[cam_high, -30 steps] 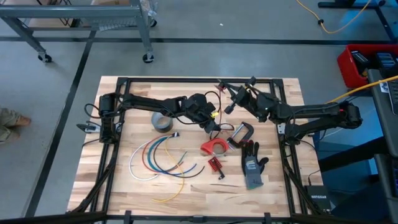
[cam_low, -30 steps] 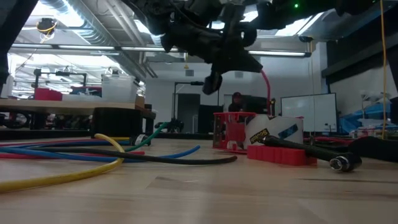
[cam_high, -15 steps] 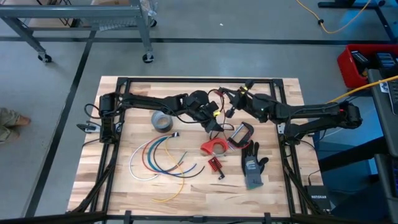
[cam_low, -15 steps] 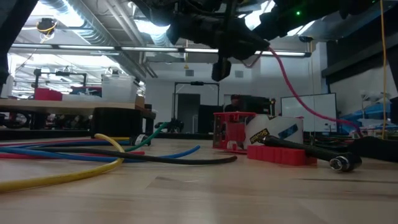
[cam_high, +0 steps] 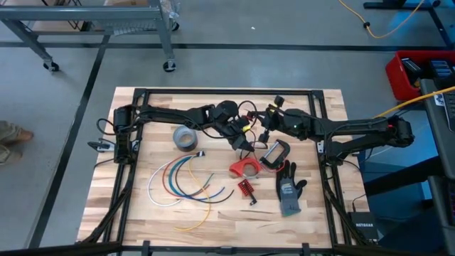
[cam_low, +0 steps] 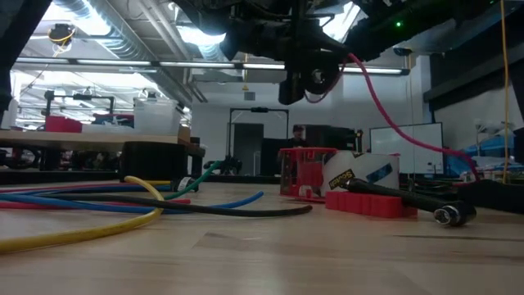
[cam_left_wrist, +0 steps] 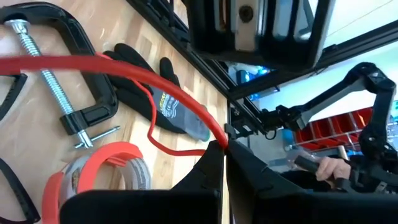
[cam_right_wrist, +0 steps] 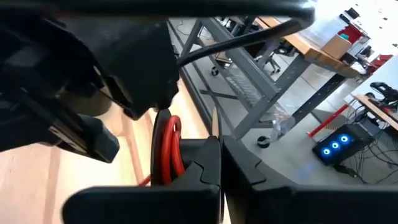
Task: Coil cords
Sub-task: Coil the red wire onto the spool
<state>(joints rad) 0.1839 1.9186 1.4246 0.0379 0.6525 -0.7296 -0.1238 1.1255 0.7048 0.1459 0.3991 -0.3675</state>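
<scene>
- The left gripper and right gripper meet in the air above the C-clamp, each clamped on the red cord.
- The red cord loops between them and trails down over the glove.
- Its far end is hidden beyond the glove.
- The other cords lie fanned well left of the clamp.

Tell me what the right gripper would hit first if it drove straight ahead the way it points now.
Most likely the left gripper: the right gripper, shut on the red cord, faces it closely. Depth is unclear.
</scene>
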